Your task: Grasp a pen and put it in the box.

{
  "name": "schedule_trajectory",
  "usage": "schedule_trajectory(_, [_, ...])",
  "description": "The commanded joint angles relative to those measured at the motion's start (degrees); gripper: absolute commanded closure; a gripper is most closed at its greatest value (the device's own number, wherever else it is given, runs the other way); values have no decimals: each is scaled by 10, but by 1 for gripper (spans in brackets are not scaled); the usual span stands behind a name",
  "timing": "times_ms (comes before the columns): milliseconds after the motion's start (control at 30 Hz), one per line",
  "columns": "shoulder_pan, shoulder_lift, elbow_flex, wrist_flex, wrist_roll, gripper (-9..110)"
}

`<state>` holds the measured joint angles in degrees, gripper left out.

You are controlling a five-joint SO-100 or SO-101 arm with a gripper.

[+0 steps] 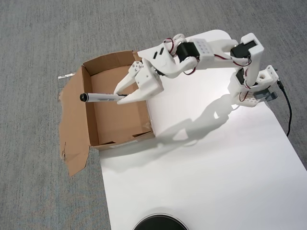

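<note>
Above the open brown cardboard box [117, 103], in the overhead view, the white two-finger gripper [121, 95] of the white arm holds the slim white-barrelled pen [100, 97]. Jaws are clenched on the pen's right end. Pen lies nearly horizontal in the picture, black cap end pointing left, its tip over the box's left wall. Height of the pen over the box floor cannot be judged from this view.

Box sits at the left edge of the white table [206, 163], partly overhanging grey carpet [38, 38]. A ragged torn flap [73, 129] is splayed out flat on the box's left side. Arm reaches leftward from its base at the table's upper right corner. Black cable [287, 108] runs down from the base. Dark round object [159, 224] is cut off at the bottom edge.
</note>
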<state>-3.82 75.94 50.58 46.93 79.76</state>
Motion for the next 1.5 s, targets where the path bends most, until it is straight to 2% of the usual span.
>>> schedule_trajectory(0, [25, -36, -22, -31, 2, 101])
schedule_trajectory(367, [62, -122, -21, -49, 3, 101])
schedule_trajectory(867, [56, -211, -12, -43, 3, 101])
schedule_trajectory(967, [57, -211, -10, -41, 3, 97])
schedule_trajectory(1200, [55, -211, -10, -41, 4, 80])
schedule_trajectory(1467, [53, -200, -21, -41, 3, 77])
